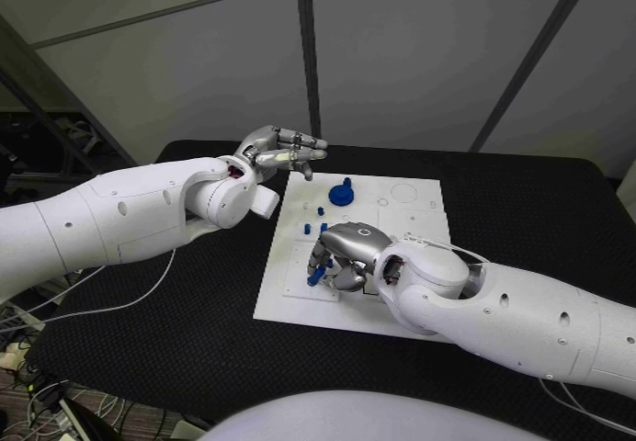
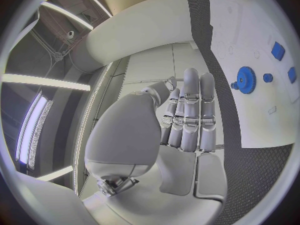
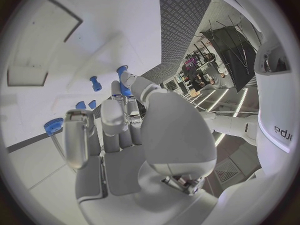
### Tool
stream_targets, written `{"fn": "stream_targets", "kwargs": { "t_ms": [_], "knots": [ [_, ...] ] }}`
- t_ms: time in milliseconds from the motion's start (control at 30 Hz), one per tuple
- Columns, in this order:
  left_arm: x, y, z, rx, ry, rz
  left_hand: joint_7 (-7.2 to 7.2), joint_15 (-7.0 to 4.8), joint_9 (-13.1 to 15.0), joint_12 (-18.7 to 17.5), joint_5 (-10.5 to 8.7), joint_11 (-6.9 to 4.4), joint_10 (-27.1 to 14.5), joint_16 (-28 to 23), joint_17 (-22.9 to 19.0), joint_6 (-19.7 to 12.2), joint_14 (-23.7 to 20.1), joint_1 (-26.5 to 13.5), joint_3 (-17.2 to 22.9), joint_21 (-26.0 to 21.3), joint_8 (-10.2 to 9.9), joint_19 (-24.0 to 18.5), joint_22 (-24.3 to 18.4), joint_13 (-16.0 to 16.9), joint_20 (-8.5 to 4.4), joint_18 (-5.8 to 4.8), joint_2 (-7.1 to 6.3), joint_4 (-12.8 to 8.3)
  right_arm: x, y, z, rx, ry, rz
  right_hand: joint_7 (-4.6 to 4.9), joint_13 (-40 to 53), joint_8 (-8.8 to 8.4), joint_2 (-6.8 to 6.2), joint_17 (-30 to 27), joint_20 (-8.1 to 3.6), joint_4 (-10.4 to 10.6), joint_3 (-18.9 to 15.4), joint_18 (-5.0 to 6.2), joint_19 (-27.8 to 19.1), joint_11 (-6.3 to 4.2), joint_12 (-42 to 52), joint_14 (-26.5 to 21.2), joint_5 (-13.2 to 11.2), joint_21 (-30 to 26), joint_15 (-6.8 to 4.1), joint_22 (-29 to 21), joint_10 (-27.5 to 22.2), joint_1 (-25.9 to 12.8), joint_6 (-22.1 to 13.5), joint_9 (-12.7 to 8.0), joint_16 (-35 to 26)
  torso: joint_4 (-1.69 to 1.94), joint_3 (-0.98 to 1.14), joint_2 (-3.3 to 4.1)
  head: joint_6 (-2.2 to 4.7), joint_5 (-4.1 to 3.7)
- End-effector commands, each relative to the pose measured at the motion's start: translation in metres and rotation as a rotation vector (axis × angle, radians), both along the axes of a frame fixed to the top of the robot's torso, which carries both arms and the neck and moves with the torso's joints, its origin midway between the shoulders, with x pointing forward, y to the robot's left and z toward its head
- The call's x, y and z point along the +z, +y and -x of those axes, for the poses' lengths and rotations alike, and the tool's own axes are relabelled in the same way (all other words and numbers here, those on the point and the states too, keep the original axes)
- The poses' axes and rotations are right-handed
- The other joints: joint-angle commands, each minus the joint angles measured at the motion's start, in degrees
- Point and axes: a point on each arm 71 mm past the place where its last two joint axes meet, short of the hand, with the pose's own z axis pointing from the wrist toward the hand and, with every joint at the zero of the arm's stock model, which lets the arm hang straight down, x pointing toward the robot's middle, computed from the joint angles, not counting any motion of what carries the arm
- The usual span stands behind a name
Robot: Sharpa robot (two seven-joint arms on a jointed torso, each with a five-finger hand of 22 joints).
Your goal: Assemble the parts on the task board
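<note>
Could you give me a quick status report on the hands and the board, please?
Left hand open, raised off the task board's far-left corner. Right hand above the board and its small blue parts; grasp unclear. Blue gear stands untouched. Nothing in the way.

Black desk (image 1: pixel 159 349) with a textured surface, white cable (image 1: pixel 99 308) trailing across its left edge, tangled wires (image 1: pixel 47 404) below the corner

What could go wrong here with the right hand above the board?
The right hand covers the small parts beneath it, so the head view cannot confirm a grip; a slip may go unseen. Its fingers could knock the upright pegs nearby. The left hand holds nothing, leaving the board unbraced.
</note>
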Motion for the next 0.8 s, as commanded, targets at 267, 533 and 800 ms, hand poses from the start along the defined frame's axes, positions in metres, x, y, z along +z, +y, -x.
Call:
{"fn": "stream_targets", "kwargs": {
  "t_ms": [267, 533, 800],
  "knots": [
    [0.0010, -0.0010, -0.0002, -0.009, 0.000, 0.007, 0.17, 0.07, -0.06, -0.29, -0.22, 0.10, -0.25, -0.20, -0.08, 0.04, -0.21, -0.23, -0.15, -0.28, -0.28, -0.29, -0.05, -0.01, 0.22, -0.62, 0.42, -0.03, -0.0022, -0.0004, -0.0022, -0.010, -0.045, 0.059, 0.37, 0.14, 0.26, 0.35, -0.17, -0.21, 0.08, 0.20, -0.46, 4.41, -1.48, -0.06, -0.10, -0.19, 0.14, -0.10, 12.64, 1.49, -0.17, 0.03, 0.13, -0.21, 0.02, -0.02, -0.03, -0.08, -0.17],
    [0.0009, -0.0006, -0.0002, -0.009, 0.002, 0.006, 0.17, 0.07, -0.06, -0.29, -0.22, 0.10, -0.25, -0.20, -0.08, 0.04, -0.21, -0.23, -0.15, -0.28, -0.28, -0.29, -0.05, -0.01, 0.22, -0.62, 0.42, -0.03, -0.0049, 0.0031, 0.0038, 0.011, -0.065, 0.058, 0.75, 0.16, -0.59, 0.10, -0.75, -0.06, -0.07, 0.22, -0.37, 4.24, -1.07, -1.10, -0.26, -0.53, -0.19, 0.17, 12.40, 0.06, -0.53, -1.28, 0.39, -0.49, 0.08, -0.04, -0.02, -0.05, -0.24],
    [0.0006, -0.0005, 0.0000, -0.011, 0.006, 0.006, 0.17, 0.08, -0.06, -0.30, -0.23, 0.11, -0.27, -0.24, -0.08, 0.03, -0.21, -0.26, -0.19, -0.32, -0.29, -0.30, -0.07, -0.02, 0.23, -0.62, 0.43, -0.03, -0.0017, 0.0082, 0.0076, 0.030, -0.088, 0.003, 2.30, -0.99, -2.94, -1.92, -3.64, 1.52, 0.39, 0.62, 0.64, 2.24, 1.16, -2.65, -1.13, -2.93, -4.27, 2.11, 9.39, -7.07, -2.52, -6.94, -0.17, -2.18, 0.05, -0.05, -0.03, 0.03, -0.18]
  ]
}}
